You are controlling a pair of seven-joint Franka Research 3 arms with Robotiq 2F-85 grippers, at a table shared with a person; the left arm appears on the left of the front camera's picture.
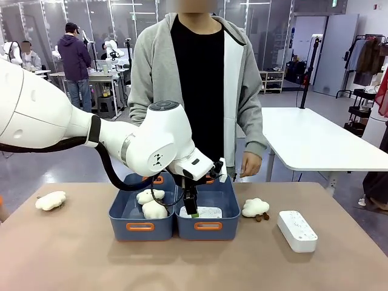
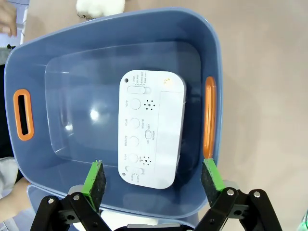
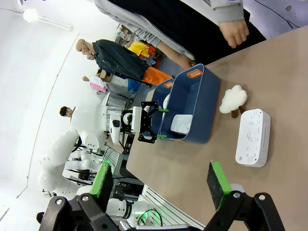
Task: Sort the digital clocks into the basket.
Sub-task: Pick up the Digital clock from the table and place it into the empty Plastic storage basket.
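One digital clock (image 1: 203,213) lies flat, button side up, inside the right-hand blue basket (image 1: 225,200). My left gripper (image 1: 191,206) hangs open just above it, holding nothing. In the left wrist view the clock (image 2: 151,130) rests on the basket floor (image 2: 77,110), and the green pads (image 2: 95,185) stand wide to either side of its near end. A second digital clock (image 1: 297,230) lies on the table to the right of the basket. It is also in the right wrist view (image 3: 252,137), far beyond my open, empty right gripper (image 3: 160,182).
A twin blue bin (image 1: 124,212) to the left holds two white plush toys (image 1: 151,205). More plush toys lie at the table's left (image 1: 50,200) and just right of the basket (image 1: 255,207). A person stands at the far edge, one hand (image 1: 250,163) hanging near the basket.
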